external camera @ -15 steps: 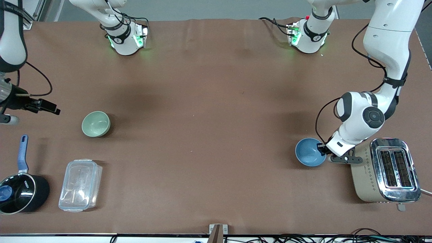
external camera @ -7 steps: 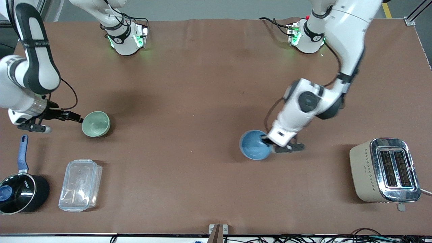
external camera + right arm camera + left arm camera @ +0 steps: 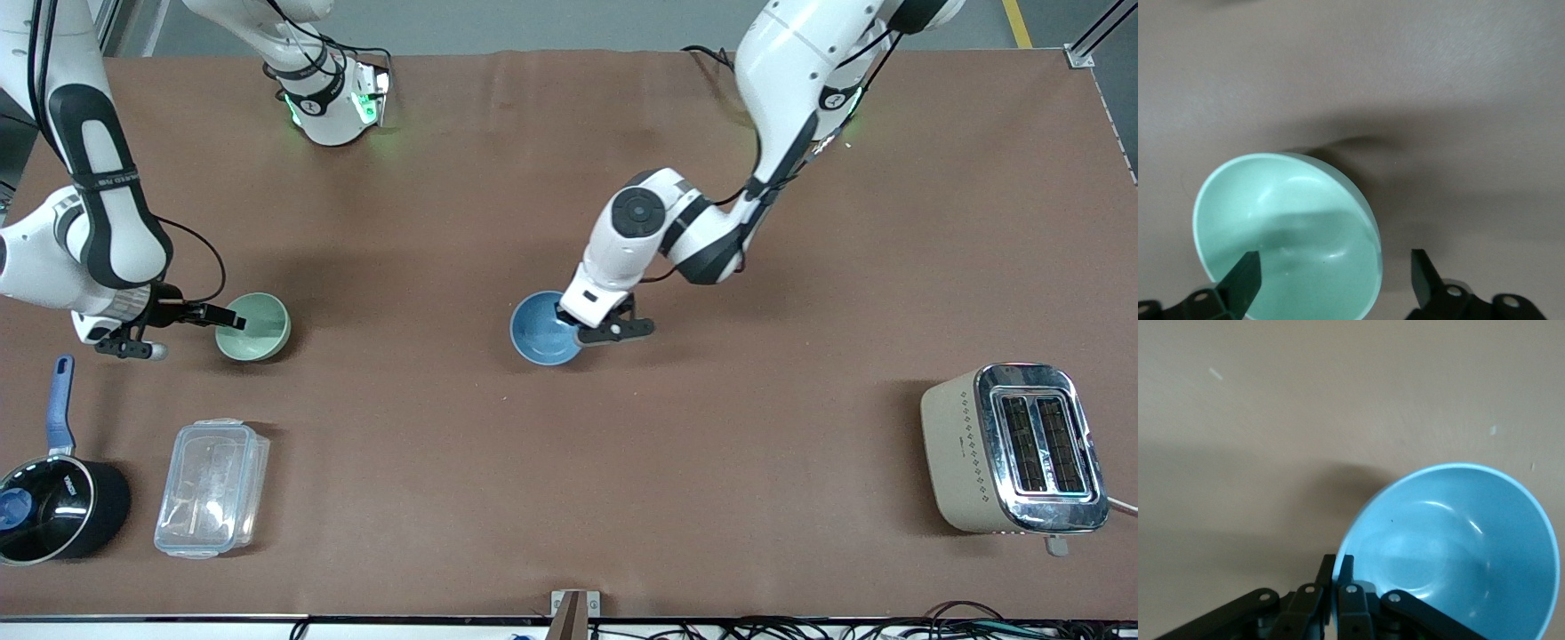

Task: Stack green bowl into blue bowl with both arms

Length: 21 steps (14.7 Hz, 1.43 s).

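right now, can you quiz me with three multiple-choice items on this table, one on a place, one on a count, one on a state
1. What stands at the left arm's end of the table?
A. toaster
B. saucepan
C. clear container

2. How many bowls are there?
A. one
B. two
C. three

3. How is the left hand?
A. open above the table
B. shut on the blue bowl's rim
C. shut on the green bowl

Answers:
1 A: the toaster stands alone at that end.
2 B: only the green bowl and the blue bowl.
3 B: the left hand pinches the blue rim, while the right hand is open around the green bowl's rim.
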Tool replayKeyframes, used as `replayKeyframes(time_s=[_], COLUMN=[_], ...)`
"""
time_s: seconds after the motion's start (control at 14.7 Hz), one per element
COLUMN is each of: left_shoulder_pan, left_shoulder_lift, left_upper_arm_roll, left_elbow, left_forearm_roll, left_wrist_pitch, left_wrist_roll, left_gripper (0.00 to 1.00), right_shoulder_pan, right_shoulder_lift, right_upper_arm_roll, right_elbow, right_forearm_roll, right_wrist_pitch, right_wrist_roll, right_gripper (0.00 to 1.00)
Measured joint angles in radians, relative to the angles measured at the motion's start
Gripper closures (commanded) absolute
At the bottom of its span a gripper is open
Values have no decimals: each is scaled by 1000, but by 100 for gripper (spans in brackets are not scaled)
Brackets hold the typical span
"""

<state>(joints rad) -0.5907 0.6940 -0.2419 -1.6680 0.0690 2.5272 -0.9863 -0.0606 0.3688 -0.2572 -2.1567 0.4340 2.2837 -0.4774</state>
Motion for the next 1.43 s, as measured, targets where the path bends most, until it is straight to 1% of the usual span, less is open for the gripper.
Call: replayKeyframes(time_s=[0.07, 0.14, 0.2, 0.27, 0.34, 0.41, 0.55, 0.61, 0.75, 0.89, 1.16, 1.3, 1.43], left_shoulder_pan=[-18, -32, -39, -41, -40, -37, -29, -22, 14, 80, 262, 348, 409], left_shoulder_lift=[37, 69, 94, 110, 115, 113, 85, 57, -15, -100, -268, -350, -426], left_upper_arm_roll=[0, 1, 1, 1, 4, 11, 41, 61, 92, 101, 102, 101, 100], left_elbow=[27, 51, 71, 84, 95, 105, 138, 164, 240, 294, 307, 307, 307], left_forearm_roll=[0, 0, 0, 0, 0, 1, 25, 41, 72, 85, 88, 87, 86], left_wrist_pitch=[0, 0, 1, 2, 2, 2, -33, -95, -291, -451, -625, -730, -819], left_wrist_roll=[-1, -1, -1, -1, -1, 0, 5, 9, 51, 138, 395, 538, 653], left_gripper=[89, 61, 27, 0, 0, 0, 0, 0, 0, 0, 0, 0, 0], right_shoulder_pan=[0, 0, 0, 0, -1, -1, -2, -2, -2, -1, 17, 71, 135], right_shoulder_lift=[13, 24, 31, 37, 40, 41, 41, 41, 41, 33, -40, -90, -119], right_upper_arm_roll=[0, 0, 0, -1, -1, -2, -4, -4, -4, -3, 7, 13, 20], right_elbow=[0, 0, 0, 0, 0, 0, 4, 8, 20, 33, 66, 70, 70], right_forearm_roll=[9, 18, 21, 23, 25, 30, 44, 47, 53, 55, 56, 56, 56], right_wrist_pitch=[0, 0, 1, 1, 1, 1, 1, 1, 0, -6, -105, -131, -137], right_wrist_roll=[-9, -22, -32, -42, -46, -47, -53, -55, -58, -58, 1, 84, 172], right_gripper=[47, 63, 77, 92, 97, 100, 100, 100, 100, 100, 100, 100, 100])
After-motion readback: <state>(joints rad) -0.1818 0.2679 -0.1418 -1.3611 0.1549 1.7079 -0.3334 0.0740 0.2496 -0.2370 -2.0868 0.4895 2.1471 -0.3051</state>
